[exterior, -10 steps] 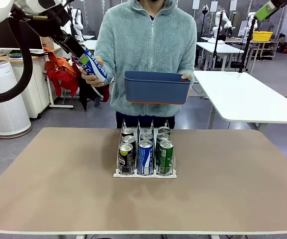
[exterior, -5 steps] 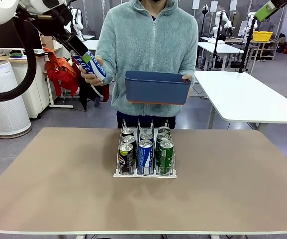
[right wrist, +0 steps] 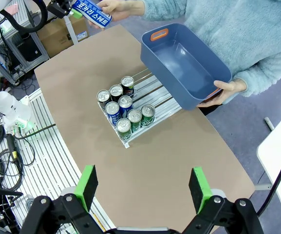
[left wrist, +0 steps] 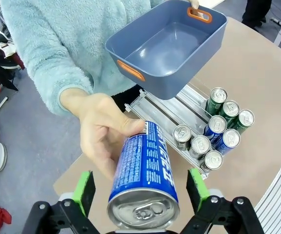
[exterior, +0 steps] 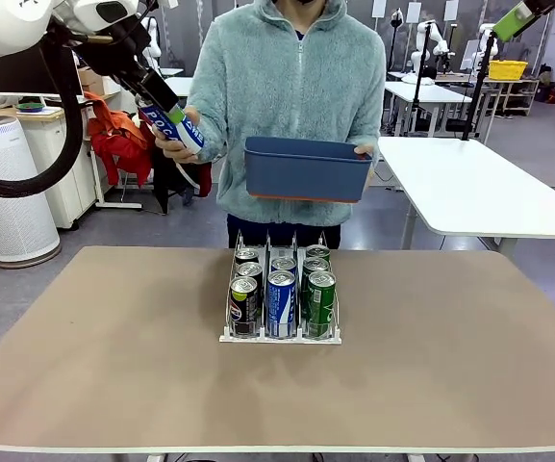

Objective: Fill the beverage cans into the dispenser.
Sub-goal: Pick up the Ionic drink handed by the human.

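- My left pincer [left wrist: 139, 189] has edged toward the middle over the last second, fingers spread wide around the slim blue aluminium can with white lettering [left wrist: 144, 178], which the person's hand [left wrist: 101, 134] grips too: a handover in progress, I judge.
- My right pincer [right wrist: 144, 188] hangs high over the tan bench [exterior: 113, 366], fingers apart, empty.
- The clear three-lane wire rack [exterior: 280, 336] holds eight cans, black, blue and green.
- The person's dark-blue plastic bin [right wrist: 189, 68] is empty; this looks like the last can.
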